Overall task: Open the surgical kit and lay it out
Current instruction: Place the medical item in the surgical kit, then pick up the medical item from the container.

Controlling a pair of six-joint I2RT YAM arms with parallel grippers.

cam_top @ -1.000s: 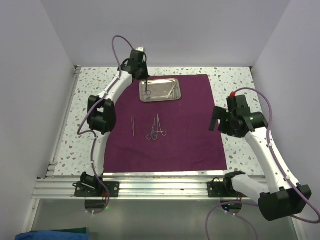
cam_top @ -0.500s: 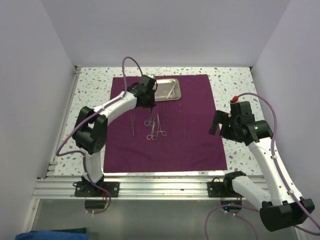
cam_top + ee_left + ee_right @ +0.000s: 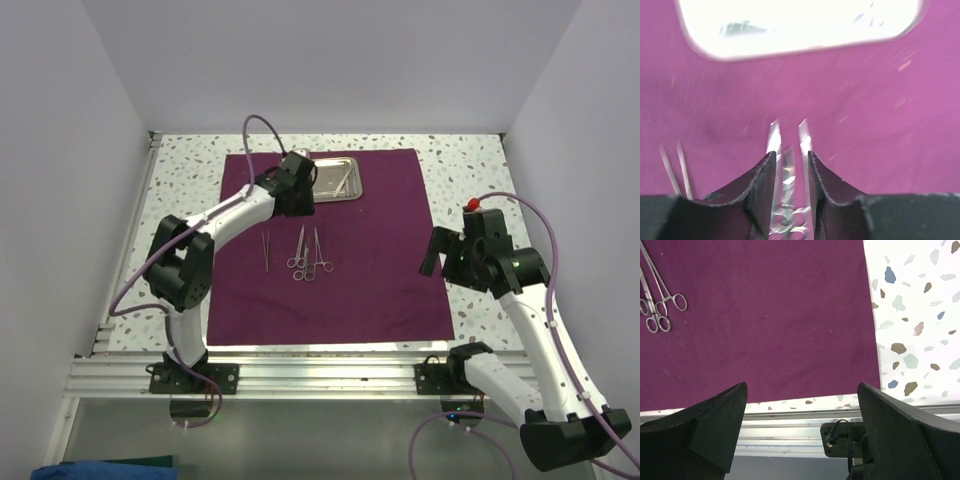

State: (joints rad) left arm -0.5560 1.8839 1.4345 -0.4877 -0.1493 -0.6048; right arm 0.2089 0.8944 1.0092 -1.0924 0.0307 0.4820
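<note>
Four thin steel instruments in a row on the plum cloth wrap (image 3: pixel 380 250), spread flat across the speckled tabletop (image 3: pixel 470 165). Tweezers (image 3: pixel 266 250) on the left, then three ring-handled instruments close together, rings toward the near edge. Too small to tell scissors from forceps.

Farther back on the same cloth, close to its far edge, the small shiny steel tray (image 3: pixel 328 192), its left end hidden behind the left arm. At least one more slim tool (image 3: pixel 342 178) lying slantwise inside.

Left hand (image 3: pixel 791 156) low over the cloth between tray and row, just above the tips of the three ring-handled pieces. Fingers (image 3: pixel 765 185) only a narrow gap apart. Blurred steel showing through that gap, seemingly flat on the cloth and thinner than the opening. Cannot tell from the wrist view whether either pad touches it.

Right hand (image 3: pixel 801 387) out at the right edge of the wrap, well apart from the instruments. Fingers spread wide, gripping nothing, above the cloth's near right part where purple meets tabletop and the aluminium rail (image 3: pixel 790 445) along the near edge.

Purple cables (image 3: pixel 255 125) looping off both arms, plain pale walls around the tabletop.
</note>
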